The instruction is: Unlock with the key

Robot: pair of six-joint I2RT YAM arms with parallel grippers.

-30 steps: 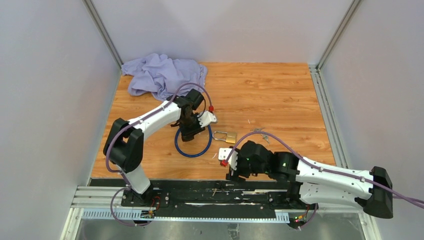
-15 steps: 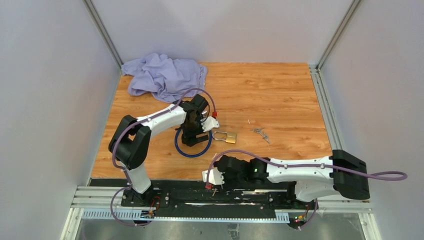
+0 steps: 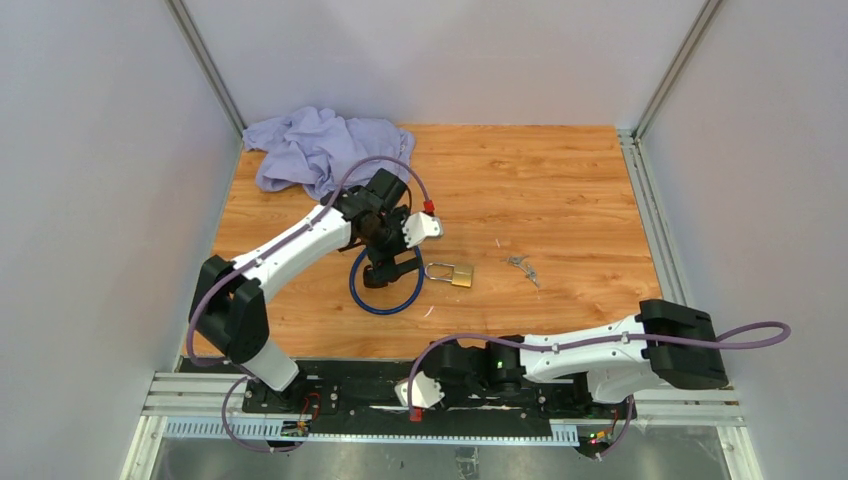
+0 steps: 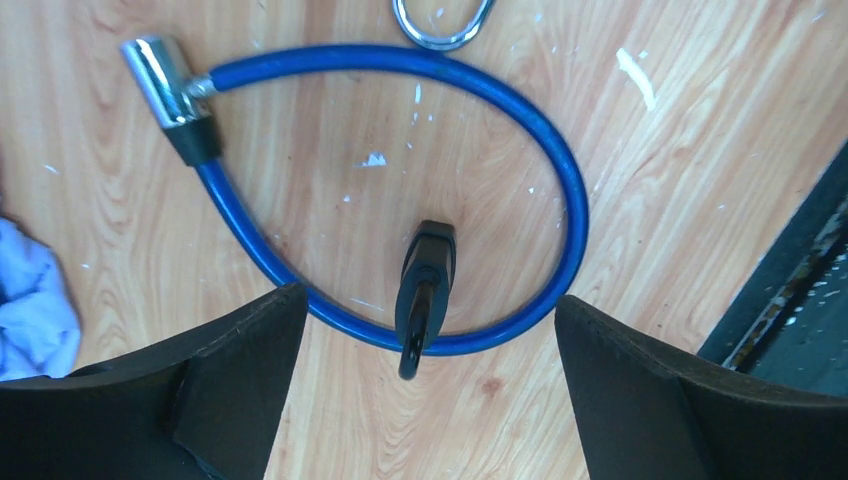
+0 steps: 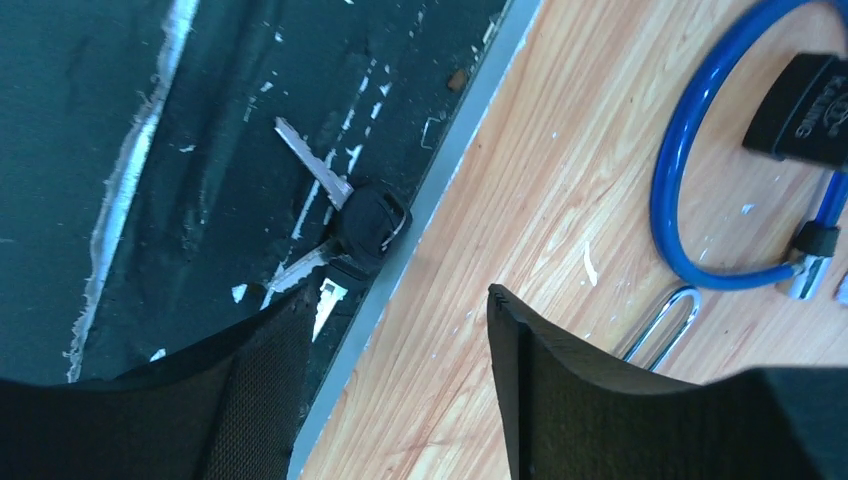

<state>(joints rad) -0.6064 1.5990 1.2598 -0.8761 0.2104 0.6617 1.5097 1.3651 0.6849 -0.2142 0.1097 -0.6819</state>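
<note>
- Keys point(image 5: 365, 228) with a black plastic head and two thin metal blades fanned out lie flat on the black base mat point(image 5: 100, 120). They sit right against the metal edge strip point(image 5: 482, 95) where the wooden table point(image 5: 560, 180) begins.
- Right claw point(image 5: 398, 297) hangs directly over them, jaws apart, grasping nothing.
- Likely handling: light, stiff and small. Lying flat, the blades give little to pinch, so the thicker black head looks like the best place to take hold. Smooth metal could skate on the mat.
- Left claw point(image 4: 428, 300) hangs above the blue cable lock point(image 4: 578, 205), jaws spread wide and empty. The black lock body point(image 4: 425, 270) sits below and between them, resting across the cable loop.
- The cable's chrome end point(image 4: 158, 72) lies apart from the lock body.
- Brass padlock point(image 3: 452, 273) rests just beside the loop, on its right. A second small bunch of keys point(image 3: 522, 266) lies further right on bare wood.
- Room: the edge strip crowds the keys on one side, with open mat on the other. A crumpled purple cloth point(image 3: 325, 150) sits at the far left corner, well apart from the locks.
</note>
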